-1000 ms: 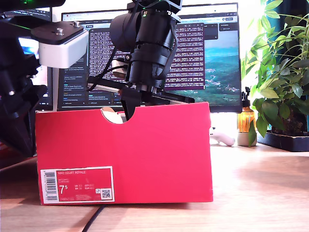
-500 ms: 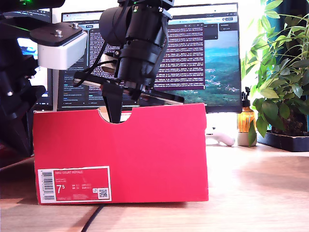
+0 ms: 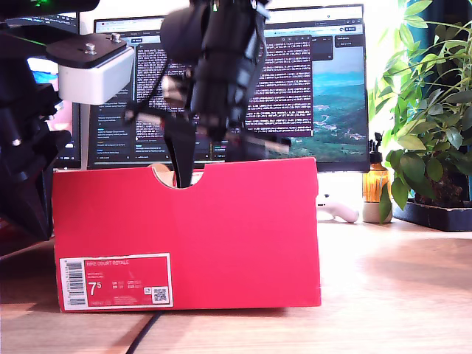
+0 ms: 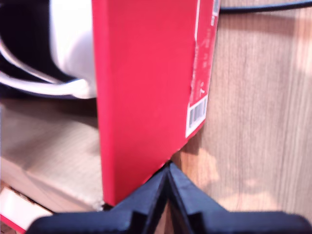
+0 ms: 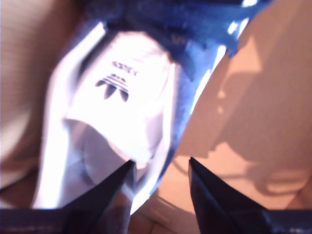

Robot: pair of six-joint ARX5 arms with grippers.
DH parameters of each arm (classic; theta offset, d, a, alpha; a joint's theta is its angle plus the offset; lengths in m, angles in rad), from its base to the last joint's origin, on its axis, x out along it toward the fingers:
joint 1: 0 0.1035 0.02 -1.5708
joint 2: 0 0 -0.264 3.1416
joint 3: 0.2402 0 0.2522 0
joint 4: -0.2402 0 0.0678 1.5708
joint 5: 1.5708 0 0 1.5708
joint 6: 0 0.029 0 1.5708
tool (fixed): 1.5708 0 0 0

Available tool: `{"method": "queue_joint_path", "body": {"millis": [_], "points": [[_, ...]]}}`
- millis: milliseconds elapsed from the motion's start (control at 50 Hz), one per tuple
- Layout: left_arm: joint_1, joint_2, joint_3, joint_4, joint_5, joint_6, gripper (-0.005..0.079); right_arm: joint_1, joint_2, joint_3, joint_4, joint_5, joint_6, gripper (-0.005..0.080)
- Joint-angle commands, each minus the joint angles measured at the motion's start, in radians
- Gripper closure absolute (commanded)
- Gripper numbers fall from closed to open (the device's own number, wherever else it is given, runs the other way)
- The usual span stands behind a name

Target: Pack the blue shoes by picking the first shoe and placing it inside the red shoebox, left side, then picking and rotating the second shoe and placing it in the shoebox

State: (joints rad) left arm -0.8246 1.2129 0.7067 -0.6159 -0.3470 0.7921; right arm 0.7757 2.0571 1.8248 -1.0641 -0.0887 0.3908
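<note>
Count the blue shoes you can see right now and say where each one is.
1. A blue shoe shows only in the second wrist view, lying on a cardboard floor under my second pincer. The red shoebox wall blocks the exterior view, so another may be hidden.

I work at an office desk. Behind the wooden desktop (image 3: 398, 287) stands a monitor (image 3: 317, 88) showing text. A potted plant (image 3: 431, 110) sits beside the monitor.

Red shoebox (image 3: 221, 221) upright on the wood, open-topped, blue shoe (image 5: 161, 44) lying inside, white lining showing
</note>
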Motion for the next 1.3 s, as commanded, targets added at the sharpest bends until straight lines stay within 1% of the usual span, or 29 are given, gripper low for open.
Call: {"method": "queue_joint_path", "body": {"millis": [0,80,200,320,500,620,680,740,800,860,900,920,1020,1100,1140,1220,1280], "points": [[-0.002,0.011,-0.013,0.011,0.002,-0.003,0.0761,0.002,-0.051,0.043,0.004,-0.016,0.000,0.0443],[-0.002,0.011,-0.013,0.011,0.003,-0.003,0.0761,0.004,-0.051,0.071,0.003,-0.033,0.005,0.0443],[-0.002,0.011,-0.013,0.011,0.007,-0.007,0.0761,0.005,-0.051,0.136,-0.009,-0.031,0.008,0.0443],[-0.002,0.011,-0.013,0.012,0.008,-0.007,0.0761,-0.008,-0.052,0.210,-0.029,0.000,0.095,0.0443],[-0.002,0.011,-0.013,0.014,0.037,-0.007,0.0761,-0.066,-0.052,0.292,-0.121,0.002,0.172,0.0443],[-0.002,0.011,-0.013,0.014,0.060,-0.007,0.0761,-0.122,-0.052,0.307,-0.242,0.003,0.237,0.0443],[-0.002,0.011,-0.013,0.014,0.070,-0.007,0.0761,-0.155,-0.052,0.306,-0.302,0.014,0.295,0.0443],[-0.002,0.011,-0.013,0.014,0.081,-0.007,0.0761,-0.177,-0.059,0.303,-0.304,0.020,0.325,0.0443],[-0.002,0.011,-0.013,0.013,0.094,-0.007,0.0761,-0.197,-0.082,0.304,-0.304,0.056,0.406,0.0443],[-0.002,0.011,-0.013,0.013,0.106,-0.007,0.0761,-0.211,-0.106,0.303,-0.304,0.140,0.478,0.0442],[-0.002,0.011,-0.013,0.014,0.112,-0.007,0.0761,-0.225,-0.126,0.303,-0.306,0.214,0.512,0.0434],[-0.002,0.011,-0.013,0.014,0.115,-0.007,0.0761,-0.230,-0.135,0.303,-0.306,0.233,0.532,0.0427],[-0.002,0.011,-0.013,0.013,0.127,-0.007,0.0761,-0.267,-0.195,0.296,-0.307,0.247,0.614,0.0407],[-0.002,0.011,-0.013,0.013,0.143,-0.007,0.0761,-0.280,-0.243,0.293,-0.306,0.258,0.720,0.0407],[-0.002,0.011,-0.013,0.013,0.150,-0.007,0.0761,-0.281,-0.265,0.284,-0.307,0.286,0.751,0.0404],[-0.002,0.011,-0.013,0.013,0.160,-0.007,0.0761,-0.281,-0.312,0.243,-0.308,0.334,0.777,0.0357],[-0.002,0.011,-0.013,0.013,0.163,-0.007,0.0761,-0.281,-0.351,0.178,-0.308,0.348,0.803,0.0325]]}}
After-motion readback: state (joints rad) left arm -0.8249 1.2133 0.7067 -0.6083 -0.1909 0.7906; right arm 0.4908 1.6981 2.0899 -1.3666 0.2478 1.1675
